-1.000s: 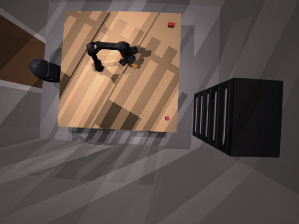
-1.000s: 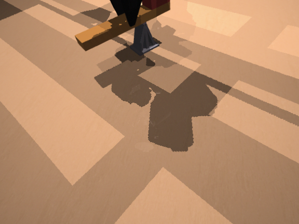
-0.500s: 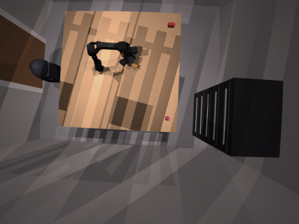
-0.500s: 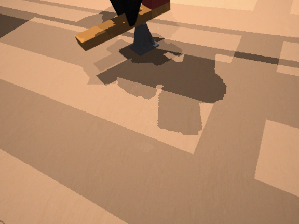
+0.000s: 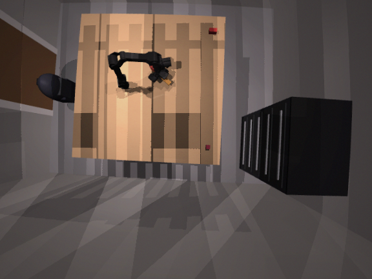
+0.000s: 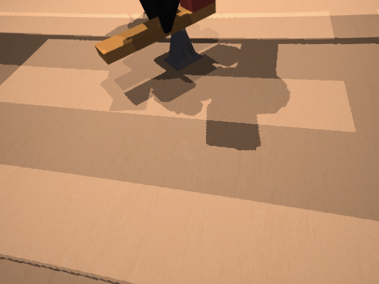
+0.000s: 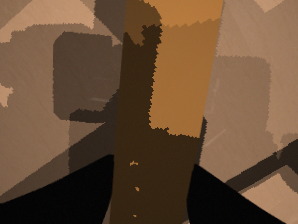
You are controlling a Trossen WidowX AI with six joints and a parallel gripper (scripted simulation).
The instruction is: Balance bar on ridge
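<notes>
So in the exterior view the bar [image 5: 168, 82] [image 6: 113, 41] [image 7: 177, 75] is right over the ridge [image 6: 182, 52], long axis going near left to far right, with a red block [image 6: 197, 4] up on the far right end. The gripper [image 5: 163, 76] [image 6: 161, 23] [image 7: 151, 168] is pinching the bar, one finger on each long side, and its grip looks just left of the ridge top. That offset is what the release hinges on imo: the balance point has to be over the ridge, not just under the fingers. Both ends look off the table [image 5: 129, 152] [image 6: 164, 230], but I can't tell if the bar is touching the ridge top or dead level. I'd call it nearly done, just check it's seated, then open gently and evenly, bc a sideways nudge could tip it
</notes>
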